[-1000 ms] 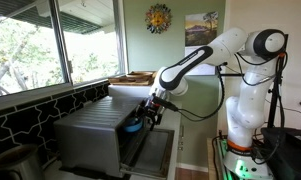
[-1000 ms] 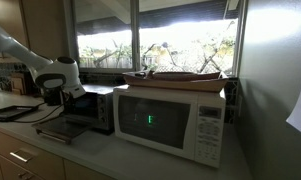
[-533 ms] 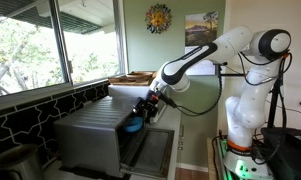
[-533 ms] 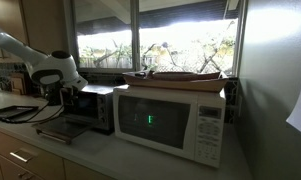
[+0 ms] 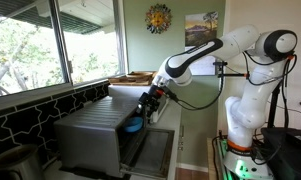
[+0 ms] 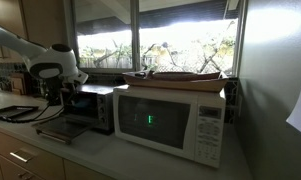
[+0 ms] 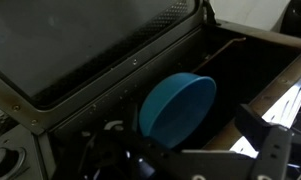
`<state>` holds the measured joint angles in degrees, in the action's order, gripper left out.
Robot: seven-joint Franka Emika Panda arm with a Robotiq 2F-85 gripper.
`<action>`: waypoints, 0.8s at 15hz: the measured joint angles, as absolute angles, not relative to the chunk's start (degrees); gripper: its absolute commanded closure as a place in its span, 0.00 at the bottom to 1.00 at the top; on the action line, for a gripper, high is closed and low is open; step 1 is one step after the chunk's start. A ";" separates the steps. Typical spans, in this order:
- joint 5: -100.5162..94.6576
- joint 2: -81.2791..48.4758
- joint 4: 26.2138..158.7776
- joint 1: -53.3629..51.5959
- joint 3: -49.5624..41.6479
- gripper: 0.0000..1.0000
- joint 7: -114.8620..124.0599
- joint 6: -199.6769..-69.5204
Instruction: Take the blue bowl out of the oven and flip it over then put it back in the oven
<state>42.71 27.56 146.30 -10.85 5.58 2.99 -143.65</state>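
Note:
The blue bowl (image 7: pixel 177 108) sits tilted in the dark mouth of the grey oven (image 7: pixel 245 65), its hollow side facing the wrist camera. In an exterior view the bowl (image 5: pixel 135 126) shows just inside the oven (image 5: pixel 90 135), above the dropped door (image 5: pixel 155 152). My gripper (image 5: pixel 147 105) hovers a little above and in front of the bowl and is not touching it. In the wrist view its fingers (image 7: pixel 275 148) stand wide apart with nothing between them. In the other view the oven (image 6: pixel 90 108) shows, with the bowl dimly visible inside it.
A white microwave (image 6: pixel 170 120) stands beside the oven, with a wooden tray (image 6: pixel 180 76) on top. The open oven door (image 6: pixel 60 130) juts out over the counter. Windows run behind the counter. The robot base (image 5: pixel 240 120) stands in front of the counter.
My gripper has risen. The blue bowl has stayed where it was in the opening.

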 measured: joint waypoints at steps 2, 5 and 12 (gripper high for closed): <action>37.24 30.61 146.25 -9.63 4.83 0.00 2.85 -136.77; 28.81 35.22 146.00 -7.99 4.16 0.00 2.81 -126.85; 18.26 43.91 145.85 -6.80 4.01 0.00 2.07 -121.07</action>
<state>18.26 43.91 145.85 -6.80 4.01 2.07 -121.07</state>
